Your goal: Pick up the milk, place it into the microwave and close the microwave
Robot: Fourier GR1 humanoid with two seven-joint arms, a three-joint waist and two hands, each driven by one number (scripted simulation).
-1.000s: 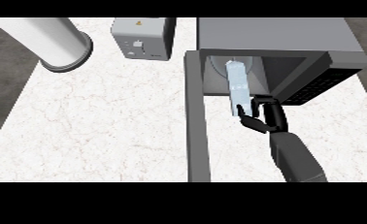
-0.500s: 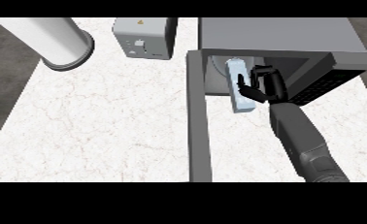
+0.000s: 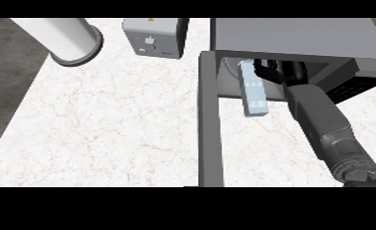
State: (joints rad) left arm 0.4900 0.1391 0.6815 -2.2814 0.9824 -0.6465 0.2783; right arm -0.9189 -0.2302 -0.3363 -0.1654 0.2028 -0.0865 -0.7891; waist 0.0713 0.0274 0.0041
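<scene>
Looking down, we see the milk lying lengthwise in the mouth of the microwave, its six o'clock end jutting out over the counter. Our right hand sits just at the milk's three o'clock, inside the cavity. Whether it clasps the carton we cannot tell.

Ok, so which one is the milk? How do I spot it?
Find the big grey microwave at the right, with its door swung open. In its opening, just left of the black robot hand, lies the milk: a long pale-blue carton, the only blue thing there.
</scene>
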